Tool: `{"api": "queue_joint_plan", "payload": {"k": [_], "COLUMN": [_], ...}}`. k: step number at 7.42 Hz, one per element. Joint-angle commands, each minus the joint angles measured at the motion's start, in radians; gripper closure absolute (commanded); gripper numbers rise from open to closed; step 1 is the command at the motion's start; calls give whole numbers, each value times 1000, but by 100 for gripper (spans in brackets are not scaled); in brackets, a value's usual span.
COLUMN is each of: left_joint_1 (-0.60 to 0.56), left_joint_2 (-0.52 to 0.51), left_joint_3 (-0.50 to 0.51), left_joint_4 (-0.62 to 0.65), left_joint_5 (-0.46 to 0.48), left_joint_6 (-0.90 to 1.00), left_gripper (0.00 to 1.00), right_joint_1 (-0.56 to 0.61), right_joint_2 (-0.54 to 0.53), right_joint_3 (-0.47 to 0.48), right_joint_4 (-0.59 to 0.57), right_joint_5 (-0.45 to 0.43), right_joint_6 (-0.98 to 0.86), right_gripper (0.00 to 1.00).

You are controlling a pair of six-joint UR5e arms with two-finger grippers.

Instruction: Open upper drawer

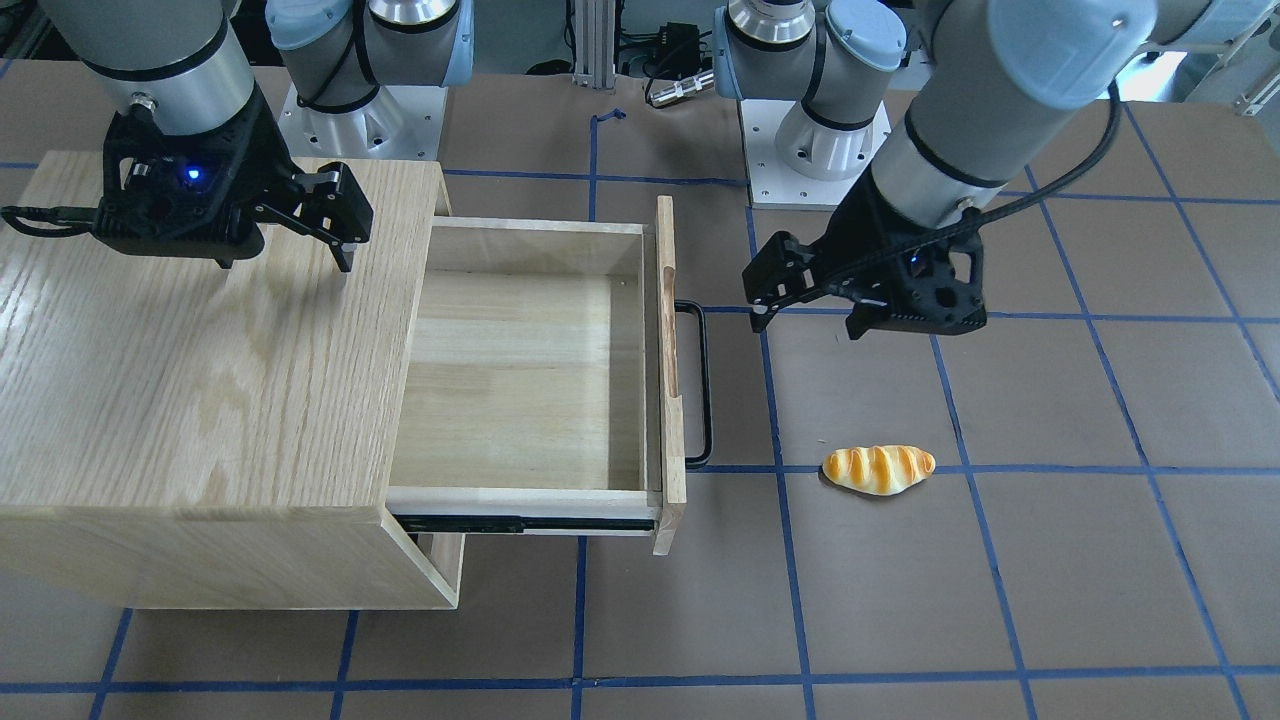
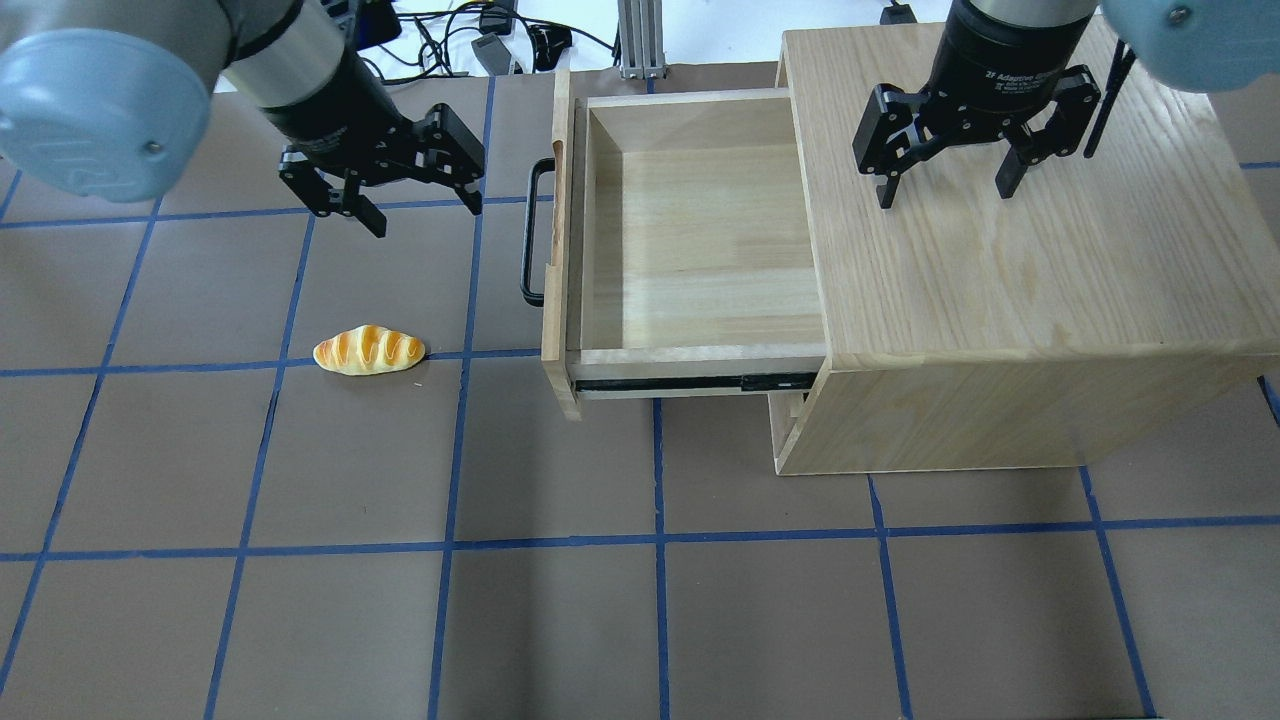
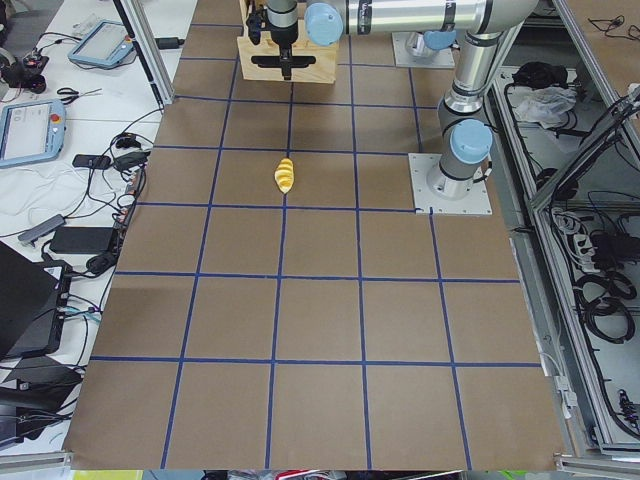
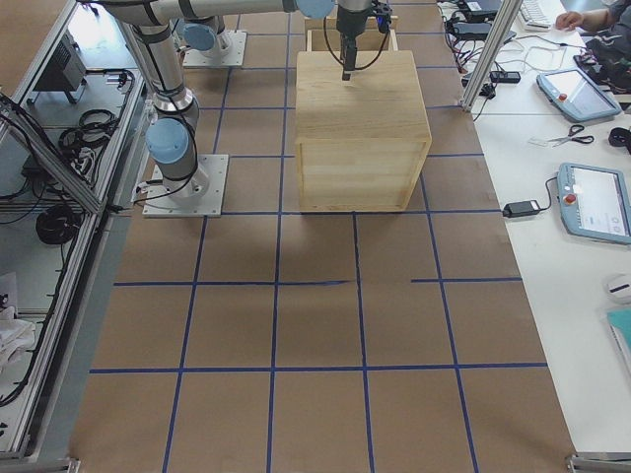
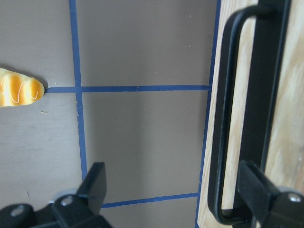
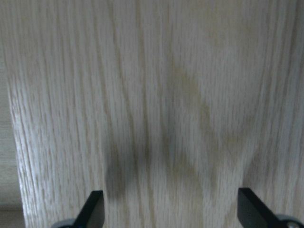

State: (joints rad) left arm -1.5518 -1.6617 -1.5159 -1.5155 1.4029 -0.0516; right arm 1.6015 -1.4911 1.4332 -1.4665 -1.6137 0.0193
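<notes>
Upper drawer (image 2: 700, 250) standing far out of the cabinet (image 2: 1000, 290), its black handle (image 2: 527, 232) held by nothing. We see the left gripper (image 2: 423, 215) spread wide beside the handle, apart from it, and the right gripper (image 2: 946, 194) likewise spread above the cabinet top, seemingly not touching. A bread roll (image 2: 369, 351) lies nearby
</notes>
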Motion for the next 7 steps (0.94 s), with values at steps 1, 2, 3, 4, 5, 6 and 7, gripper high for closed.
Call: {"api": "queue_joint_plan", "payload": {"k": [1,2,3,4,5,6,7], "left_joint_1": [21,9,-16,-33,-33,-33,-33], "left_joint_2": [77,112,126,116,115,115,112], "left_joint_3": [39,37,37,37,39,39,37], "left_joint_4": [-81,-87,-86,-74,-65,-61,-49], "left_joint_5": [182,186,189,197,199,199,199], "left_joint_6": [39,36,35,33,36,41,41], "left_gripper": [0,0,0,0,0,0,0], "right_joint_1": [0,0,0,0,0,0,0], "right_joint_2": [0,0,0,0,0,0,0], "right_joint_3": [0,0,0,1,0,1,0], "right_joint_4": [0,0,0,0,0,0,0], "right_joint_5": [0,0,0,0,0,0,0], "right_joint_6": [-1,1,1,1,-1,1,1], "right_gripper": [0,0,0,0,0,0,0]}}
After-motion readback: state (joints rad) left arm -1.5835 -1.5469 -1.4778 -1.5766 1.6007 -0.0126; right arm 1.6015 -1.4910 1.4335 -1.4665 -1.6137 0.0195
